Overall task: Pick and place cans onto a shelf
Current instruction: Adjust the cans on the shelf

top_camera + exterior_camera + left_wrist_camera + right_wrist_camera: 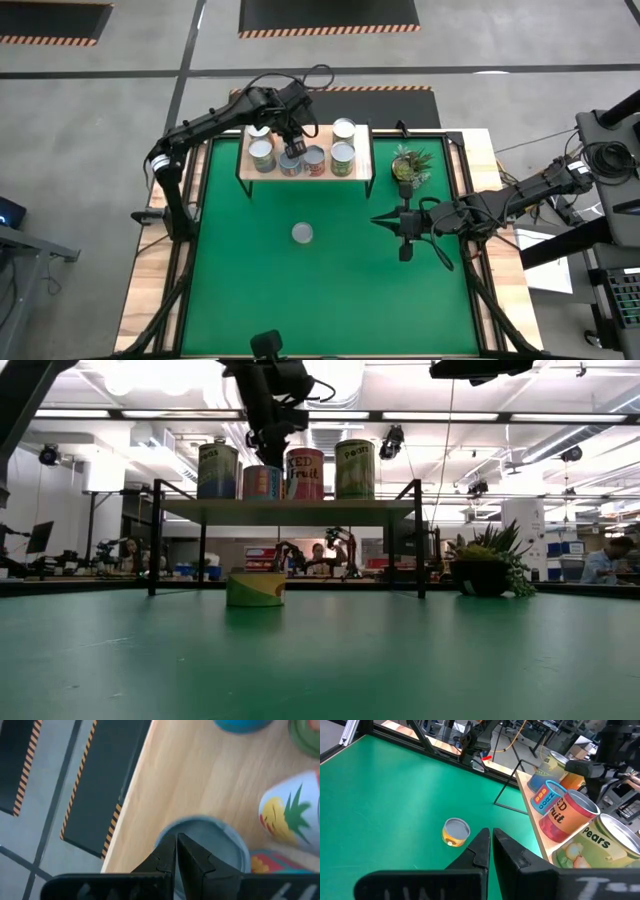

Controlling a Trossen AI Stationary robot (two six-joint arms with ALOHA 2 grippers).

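The left gripper (291, 143) hovers clenched and empty over the cans (315, 160) crowded on the shelf (362, 150), while the right gripper (377, 221), also clenched, waits near the last can (302, 233) on the worktop (330, 290).

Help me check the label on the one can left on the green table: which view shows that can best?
The low view: the lone can stands side-on with its yellow-and-green label facing the camera. The high view shows only its silver top. The right wrist view shows it from above at a slant, label partly visible. The left wrist view does not show it.
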